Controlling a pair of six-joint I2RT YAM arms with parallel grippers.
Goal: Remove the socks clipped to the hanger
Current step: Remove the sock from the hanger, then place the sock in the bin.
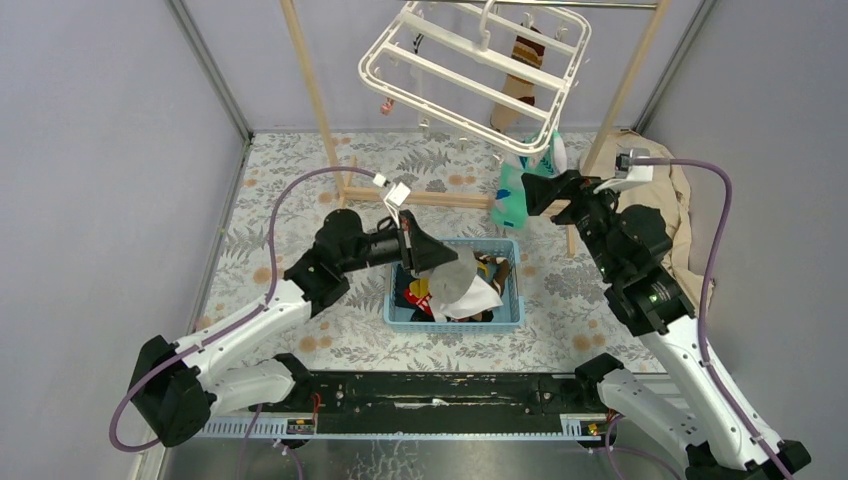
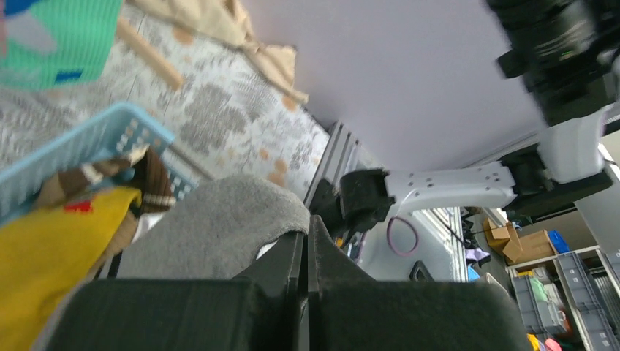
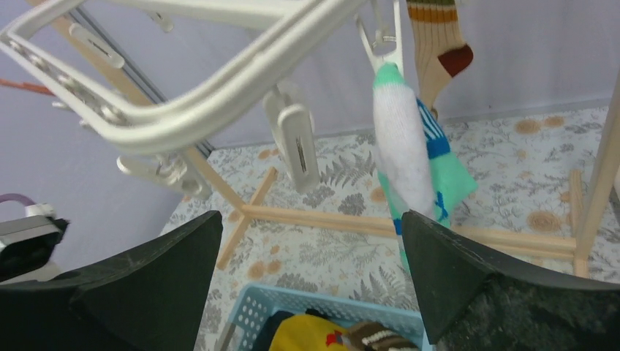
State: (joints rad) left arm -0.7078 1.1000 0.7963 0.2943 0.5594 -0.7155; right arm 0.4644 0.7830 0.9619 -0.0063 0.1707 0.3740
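Black fingers of the left pincer (image 2: pixel 307 234) are pressed shut on a grey sock (image 2: pixel 219 219), held over the blue basket (image 1: pixel 500 322). The right pincer (image 3: pixel 311 219) is spread wide — a teal-and-white sock (image 3: pixel 402 139) hangs just ahead of it, clipped to the hanger (image 3: pixel 219 95). Being limp and light, it is judged best pinched just under its clip (image 3: pixel 384 47). That clip is shown clearly only by the right wrist view; the basket's fill is seen from overhead.

One hanger (image 3: pixel 227 88) holds two plainly visible socks just ahead of the right gripper (image 3: pixel 311 219): one teal sock (image 3: pixel 450 183), one brown-striped sock (image 3: pixel 437 33). One grey sock (image 2: pixel 212 219) is pinched in the left gripper (image 2: pixel 305 238). One basket (image 1: pixel 453 322) below it holds several more, uncountable.
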